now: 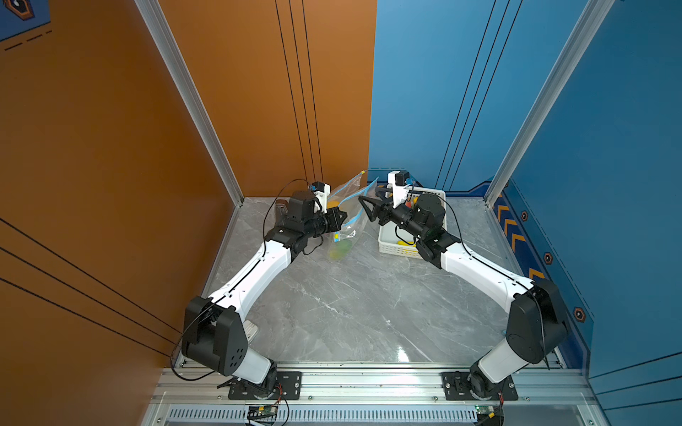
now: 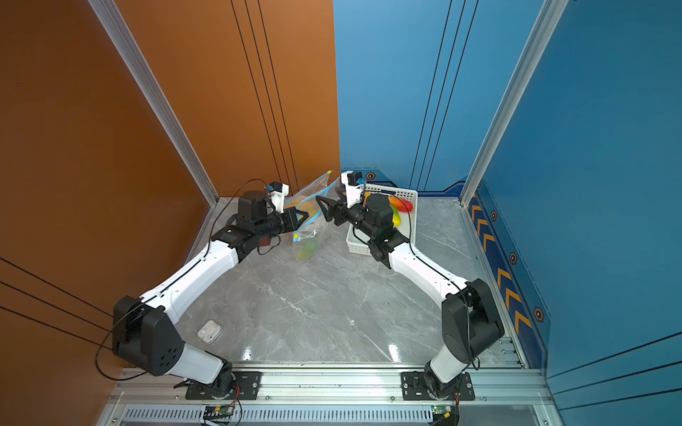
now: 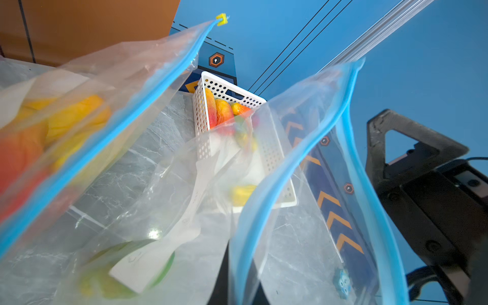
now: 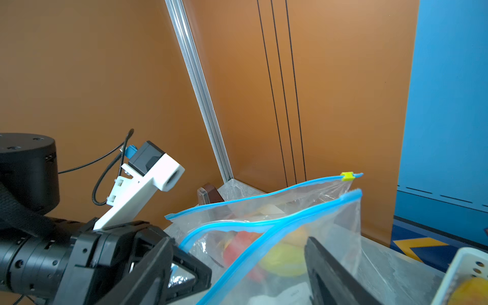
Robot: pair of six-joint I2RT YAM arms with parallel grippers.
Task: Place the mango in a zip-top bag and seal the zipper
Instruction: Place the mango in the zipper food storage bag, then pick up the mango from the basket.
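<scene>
Above the table (image 1: 350,313), left claw (image 1: 342,216) grips the zip-top bag (image 1: 347,234); right claw (image 1: 370,202) gapes empty beside it.

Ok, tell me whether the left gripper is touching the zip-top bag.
Touching. In the right wrist view the left gripper is shut on the zip-top bag, pinching its blue zipper strip.

Robot lab test cell: orange wall (image 1: 110,147), blue wall (image 1: 443,92), aluminium post (image 1: 194,103), marble-look tabletop (image 1: 350,302), rail-mounted arms (image 1: 258,269).
</scene>
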